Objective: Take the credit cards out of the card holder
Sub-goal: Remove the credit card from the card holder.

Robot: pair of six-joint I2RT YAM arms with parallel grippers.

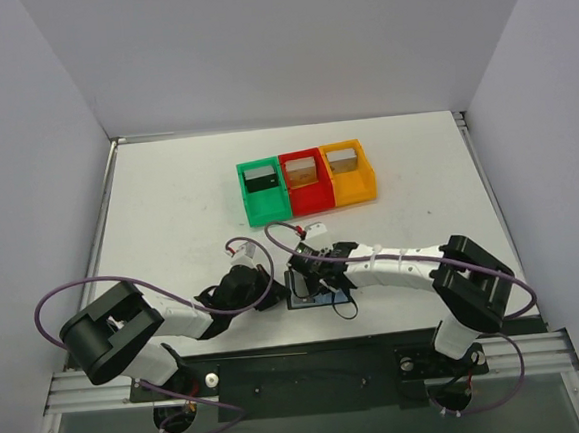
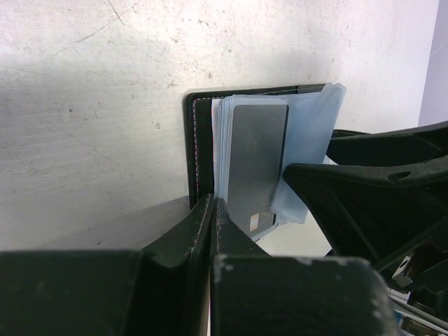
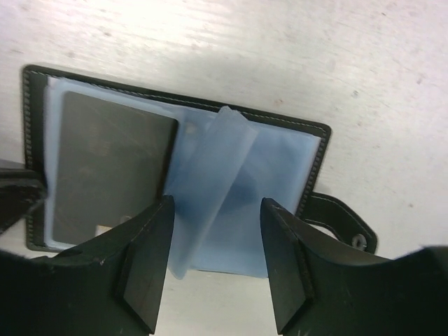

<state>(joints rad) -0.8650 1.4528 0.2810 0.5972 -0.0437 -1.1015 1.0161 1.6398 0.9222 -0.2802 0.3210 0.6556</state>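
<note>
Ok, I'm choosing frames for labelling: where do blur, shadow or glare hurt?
Left wrist: left end effector soft up close, shadow beneath it on the scratched white table; right wrist: open black folding card holder sharp, clear plastic sleeves slightly hazy; top external: even light, no glare.

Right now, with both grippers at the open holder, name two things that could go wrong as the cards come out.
1. The right gripper stands open around a loose clear sleeve, not the card. Closing may pinch only plastic and drag the holder up.
2. The shut left gripper meets the holder at one edge only, so a pull could swing it loose.
</note>
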